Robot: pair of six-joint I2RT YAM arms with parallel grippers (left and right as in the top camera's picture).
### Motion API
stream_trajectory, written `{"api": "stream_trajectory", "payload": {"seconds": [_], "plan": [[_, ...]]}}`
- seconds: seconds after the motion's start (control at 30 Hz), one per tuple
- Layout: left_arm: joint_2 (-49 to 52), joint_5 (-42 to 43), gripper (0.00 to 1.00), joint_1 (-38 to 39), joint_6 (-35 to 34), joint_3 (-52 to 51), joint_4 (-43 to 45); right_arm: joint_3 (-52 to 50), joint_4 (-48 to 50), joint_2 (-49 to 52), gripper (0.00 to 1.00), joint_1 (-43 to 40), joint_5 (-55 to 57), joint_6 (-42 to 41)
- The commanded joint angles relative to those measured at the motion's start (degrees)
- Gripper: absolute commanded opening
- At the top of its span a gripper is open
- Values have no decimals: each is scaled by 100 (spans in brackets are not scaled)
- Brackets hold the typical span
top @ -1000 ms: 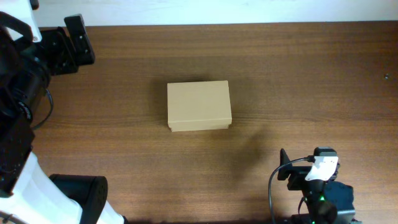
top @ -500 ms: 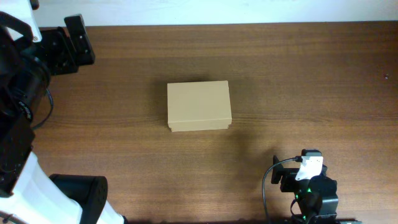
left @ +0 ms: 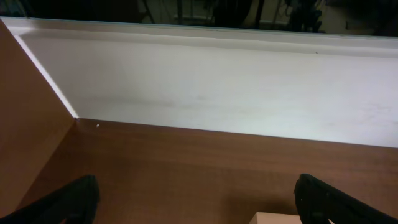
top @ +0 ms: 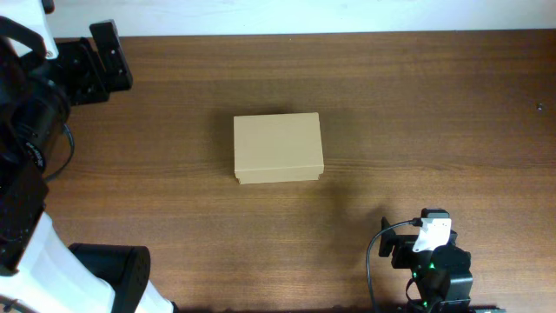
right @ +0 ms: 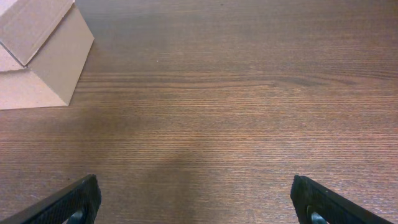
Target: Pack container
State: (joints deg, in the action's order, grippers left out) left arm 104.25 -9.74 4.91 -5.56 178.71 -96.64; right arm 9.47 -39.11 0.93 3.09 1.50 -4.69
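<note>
The container (top: 278,148), a plain tan cardboard box with its flap lid down, sits mid-table in the overhead view. My left gripper (top: 100,59) hovers at the far left back corner, well away from the box. In the left wrist view its jaws stand wide open (left: 199,208) with nothing between them, and a corner of the container (left: 273,219) peeks in at the bottom edge. My right arm (top: 432,252) is at the front right edge. The right gripper (right: 199,205) is open over bare wood, with the container (right: 37,56) far off at the upper left.
The wooden table (top: 417,113) runs to a white wall (left: 217,87) along its back edge. The left arm's white body and black base (top: 52,261) fill the front left corner. A cable loops beside the right arm (top: 378,261).
The right arm lowered toward the table top and slightly left, then held still. The left arm and the container have not moved.
</note>
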Motion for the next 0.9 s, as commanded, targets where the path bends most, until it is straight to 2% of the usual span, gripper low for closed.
{"api": "stream_trajectory", "payload": {"seconds": [0.0, 0.1, 0.2, 0.27, 0.4, 0.53, 0.73, 0.77, 0.87], "plan": [[-15, -61, 100, -4, 50, -13, 0, -42, 13, -68, 99, 26, 52, -24], [-92, -61, 100, -2, 50, -221, 0, -42, 13, -68, 99, 26, 50, -26], [-409, -61, 100, -4, 50, -855, 0, -42, 13, -68, 99, 26, 50, -26], [-754, -61, 100, -4, 50, -1519, 0, -42, 13, -68, 99, 26, 50, -26], [-1799, -214, 100, -4, 52, -3560, 284, -42, 13, -68, 99, 26, 50, -26], [-2734, -212, 100, -4, 50, -5447, 1510, -42, 13, -68, 99, 26, 50, -26], [-3952, -216, 100, -4, 52, -8303, 4229, -42, 13, -68, 99, 26, 50, -26], [-4332, -212, 100, -4, 52, -9197, 5045, -42, 13, -68, 99, 26, 50, -26], [-4839, -212, 100, -4, 50, -10402, 5941, -42, 13, -68, 99, 26, 50, -26]]}}
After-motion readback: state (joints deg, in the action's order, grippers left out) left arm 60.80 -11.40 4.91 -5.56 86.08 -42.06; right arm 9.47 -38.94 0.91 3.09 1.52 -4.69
